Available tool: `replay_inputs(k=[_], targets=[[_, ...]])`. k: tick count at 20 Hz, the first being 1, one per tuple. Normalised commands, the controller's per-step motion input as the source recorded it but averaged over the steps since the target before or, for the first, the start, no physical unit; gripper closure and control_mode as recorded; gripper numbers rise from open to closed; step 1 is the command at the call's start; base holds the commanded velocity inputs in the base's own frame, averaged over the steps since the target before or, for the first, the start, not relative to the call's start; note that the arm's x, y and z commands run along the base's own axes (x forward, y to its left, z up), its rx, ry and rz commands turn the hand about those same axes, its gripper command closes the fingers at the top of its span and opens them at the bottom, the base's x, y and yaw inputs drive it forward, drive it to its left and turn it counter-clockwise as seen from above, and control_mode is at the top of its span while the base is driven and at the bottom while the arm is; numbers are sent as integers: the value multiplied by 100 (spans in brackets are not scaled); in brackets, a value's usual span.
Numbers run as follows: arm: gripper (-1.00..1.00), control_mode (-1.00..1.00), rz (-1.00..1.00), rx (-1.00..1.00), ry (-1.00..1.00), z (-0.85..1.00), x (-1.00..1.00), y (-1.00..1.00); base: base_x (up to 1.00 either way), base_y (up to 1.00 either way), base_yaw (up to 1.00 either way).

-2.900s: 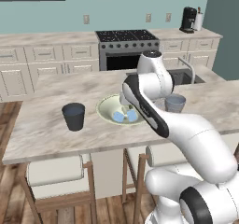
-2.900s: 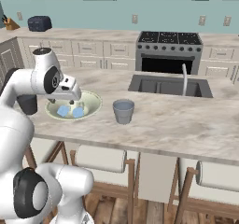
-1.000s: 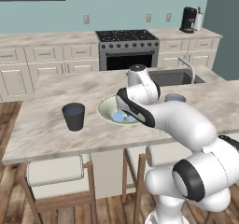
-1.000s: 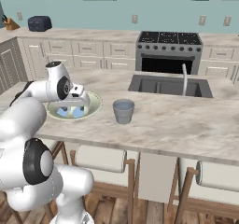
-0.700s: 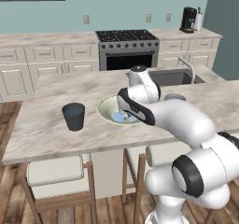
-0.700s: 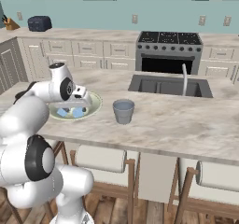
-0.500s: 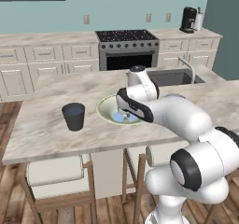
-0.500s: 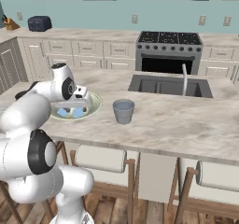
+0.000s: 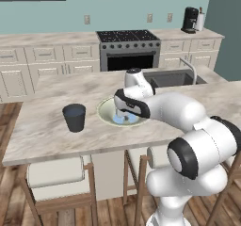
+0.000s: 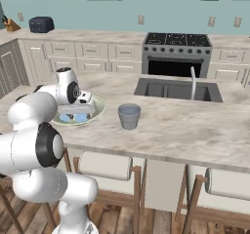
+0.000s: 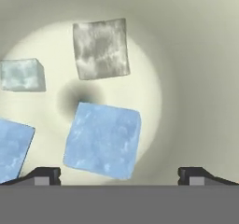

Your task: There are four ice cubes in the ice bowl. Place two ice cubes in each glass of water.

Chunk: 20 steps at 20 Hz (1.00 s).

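We see the ice bowl (image 9: 106, 113) sitting on the marble island counter (image 9: 52, 135), a wide, shallow, round dish of pale cream-green, much broader than either tumbler. From the left base view the arm reaches down into it, and the gripper (image 9: 126, 118) hangs low over the bowl's middle, hiding much of what lies inside; some pale blue shows beneath the hand there. In the right base view the same bowl (image 10: 99, 106) lies just in front of the white arm, with pale-blue ice visible at its floor.

The hand view gives us the closest look. Four ice cubes rest on the cream floor of the bowl (image 11: 186, 78). The nearest ice cube (image 11: 102, 140) is a clear pale blue with a mottled face, lying between the two fingertips (image 11: 44, 175) and slightly toward the left one. A second blue cube (image 11: 13, 149) is cut by the left edge of the view. Above these, a greyish, cloudy cube (image 11: 101, 49) sits tilted, and a smaller-looking pale, whitish cube (image 11: 22, 75) lies to its left. All four lie apart from each other, none stacked.

The fingers stand wide apart, with nothing held between them.

The dark charcoal tumbler (image 9: 75, 117) stands on the counter to the left of the bowl, well apart from it. The lighter grey tumbler (image 10: 129, 116) stands on the other side of the bowl, near it, between bowl and sink (image 10: 178, 89). Both show bluish tops.
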Motion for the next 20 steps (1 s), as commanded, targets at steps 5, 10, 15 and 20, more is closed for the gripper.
replay_inputs(k=[5, 10, 15, 20], targets=[[-100, -100, 0, -3, 2, -21, 15, 1, 0, 0, 0], [-100, -100, 0, -3, 0, -1, 1, 5, 0, 0, 0], [-100, -100, 0, -1, 0, -2, 0, 7, 0, 0, 0], [-100, -100, 0, 0, 0, -19, -10, 7, 0, 0, 0]])
